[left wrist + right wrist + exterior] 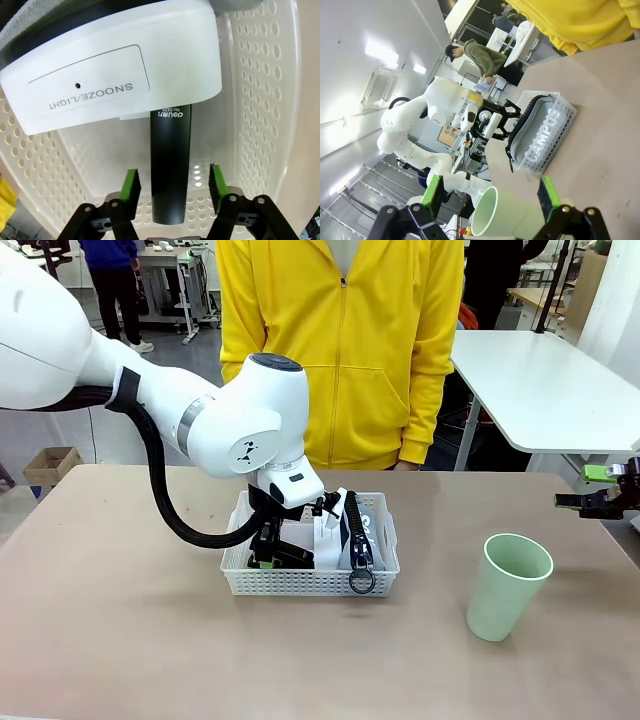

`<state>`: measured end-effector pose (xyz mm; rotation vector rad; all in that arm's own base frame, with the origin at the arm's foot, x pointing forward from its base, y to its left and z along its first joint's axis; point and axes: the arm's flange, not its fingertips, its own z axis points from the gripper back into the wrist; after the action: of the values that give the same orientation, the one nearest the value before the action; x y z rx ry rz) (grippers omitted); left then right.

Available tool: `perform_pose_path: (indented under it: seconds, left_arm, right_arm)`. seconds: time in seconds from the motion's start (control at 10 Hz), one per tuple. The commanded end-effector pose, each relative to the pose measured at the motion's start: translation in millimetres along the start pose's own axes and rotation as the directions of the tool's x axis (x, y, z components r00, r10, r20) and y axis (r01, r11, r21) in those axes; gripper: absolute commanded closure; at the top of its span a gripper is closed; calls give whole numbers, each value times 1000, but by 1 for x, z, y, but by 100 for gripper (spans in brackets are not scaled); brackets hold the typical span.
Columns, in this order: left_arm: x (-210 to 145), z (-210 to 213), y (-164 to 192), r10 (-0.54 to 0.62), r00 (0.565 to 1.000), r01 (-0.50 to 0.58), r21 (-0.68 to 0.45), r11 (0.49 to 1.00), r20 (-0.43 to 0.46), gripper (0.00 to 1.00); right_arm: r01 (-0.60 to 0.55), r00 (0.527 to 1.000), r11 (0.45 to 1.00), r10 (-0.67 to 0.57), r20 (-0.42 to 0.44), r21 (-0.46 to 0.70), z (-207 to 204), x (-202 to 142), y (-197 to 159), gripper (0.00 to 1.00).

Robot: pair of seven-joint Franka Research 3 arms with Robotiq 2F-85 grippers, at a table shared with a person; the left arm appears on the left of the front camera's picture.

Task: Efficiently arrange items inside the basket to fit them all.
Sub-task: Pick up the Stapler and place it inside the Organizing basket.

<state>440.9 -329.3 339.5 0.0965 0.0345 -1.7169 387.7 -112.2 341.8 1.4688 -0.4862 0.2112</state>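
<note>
The left gripper [173, 184] stands released, 1 green pad on either side of the glossy black stapler [170, 150] without touching it. The stapler lies on the floor of the perforated white plastic basket [260, 100], its far end hidden by the smooth, rounded small white box [110, 75]. It is probably dense and rigid, so pinch its narrow flanks. The soft grey fabric pouch [358, 530] would sag. The right gripper [491, 190] is wide open, with the light, slick pale green plastic cup [510, 220] ahead of it, untouched.
</note>
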Motion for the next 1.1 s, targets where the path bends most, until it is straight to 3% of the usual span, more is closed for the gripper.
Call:
perform_pose_path:
  seconds: [0.0, 0.3, 0.4, 0.6, 0.8, 0.9, 1.0]
  left_arm:
    - [-3, 2, 3, -21, 1000, 21, -5, 1000, 15, 0]
    - [-18, 15, 0, -45, 996, 47, -28, 998, 71, 0]
    - [-40, 37, -5, -39, 994, 41, -16, 999, 106, 0]
    - [-120, 95, -28, 61, 960, -61, -10, 998, 274, 0]
    - [-224, 131, -72, 257, 845, -259, -61, 964, 469, 0]
    - [-272, 133, -89, 411, 763, -412, -115, 904, 499, 0]
    - [-317, 128, -105, 564, 639, -571, -168, 803, 523, 0]
  right_arm:
    - [16, 1000, 1000, -16, -4, 3, -1, 2, 4, 0]
    - [16, 1000, 1000, -16, -4, 3, -1, 2, 4, 0]
    - [16, 1000, 1000, -16, -4, 3, -1, 2, 4, 0]
    - [16, 1000, 1000, -16, -4, 3, -1, 2, 4, 0]
    - [16, 1000, 1000, -16, -4, 3, -1, 2, 4, 0]
    - [16, 1000, 1000, -16, -4, 3, -1, 2, 4, 0]
    - [16, 1000, 1000, -16, -4, 3, -1, 2, 4, 0]
